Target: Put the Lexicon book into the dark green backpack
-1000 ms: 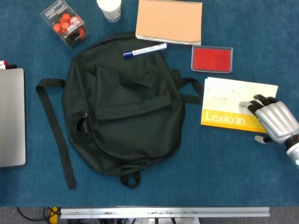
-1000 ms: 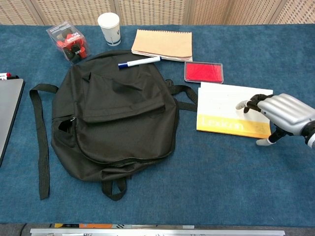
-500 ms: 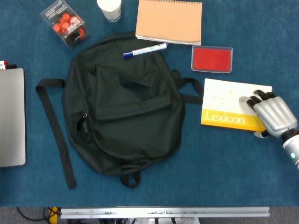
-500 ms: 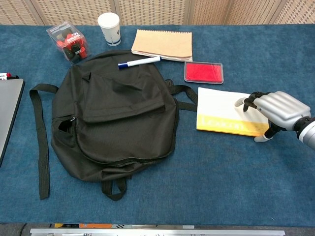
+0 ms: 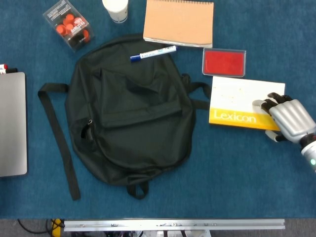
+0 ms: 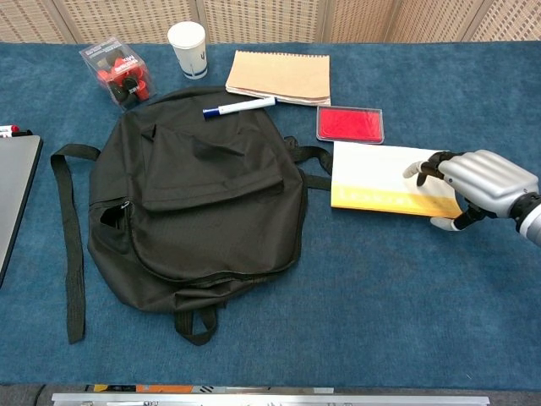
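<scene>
The white and yellow Lexicon book (image 5: 237, 103) (image 6: 380, 179) lies right of the dark green backpack (image 5: 131, 113) (image 6: 194, 194), its left edge close to a backpack strap. My right hand (image 5: 290, 119) (image 6: 483, 183) grips the book's right edge, fingers on top of the cover and thumb in front of the near edge. In the chest view the right edge looks slightly raised off the table. The backpack lies flat with its zips shut, apart from a small gap at the left side pocket. My left hand appears in neither view.
A red case (image 5: 224, 62) sits just behind the book. A tan notebook (image 5: 179, 22), a blue marker (image 5: 153, 52) on the backpack's top, a paper cup (image 5: 116, 9) and a clear box of orange pieces (image 5: 69, 24) lie at the back. A laptop (image 5: 11, 123) is at the left.
My right hand has drawn the book left and a little back, nearer the backpack and the red case, and its right edge has risen slightly.
</scene>
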